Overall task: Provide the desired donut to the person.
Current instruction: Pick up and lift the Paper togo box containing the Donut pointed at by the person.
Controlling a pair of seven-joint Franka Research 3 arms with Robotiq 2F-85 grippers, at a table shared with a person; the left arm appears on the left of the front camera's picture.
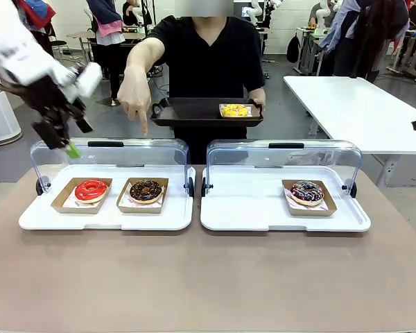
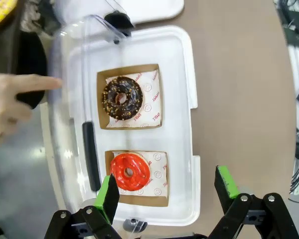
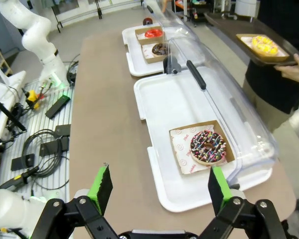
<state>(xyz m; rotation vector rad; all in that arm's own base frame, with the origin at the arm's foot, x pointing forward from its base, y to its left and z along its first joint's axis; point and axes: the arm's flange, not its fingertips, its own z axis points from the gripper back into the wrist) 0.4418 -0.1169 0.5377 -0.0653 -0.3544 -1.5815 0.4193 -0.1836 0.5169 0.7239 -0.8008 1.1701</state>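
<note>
Closest in, the right claw [image 3: 159, 183] hangs above the table's [image 1: 208, 277] end by the right tray [image 1: 229, 215]. Its jaws are spread and it has nothing in it. A sprinkled donut [image 1: 306, 191] sits in that tray's box.

Next, the left tray [image 1: 104, 218] has a red donut [image 1: 91, 189] on the outer side and a choc donut [image 1: 145, 191] toward the table's middle, each in a card box. The left claw [image 1: 64, 142] hovers above that tray's far-left corner, jaws wide, empty.

In the wrist view the red donut is just ahead betw. the fingers and the choc one lies beyond it on the same line. The left arm is much nearer than the right. To my eye the reach must pass over the red one. The donut's round, so no long axis to fuss over.

Farther back, the person's pointing hand [image 1: 135, 97] aims a finger down at the choc donut, prob. the one wanted. The other hand holds a black tray [image 1: 194, 111] w/ a yellow donut [image 1: 234, 110].

The fingertip sits behind the clear lid [image 1: 111, 156], smeared, and the hand's cut off at the wrist view's edge.
</note>
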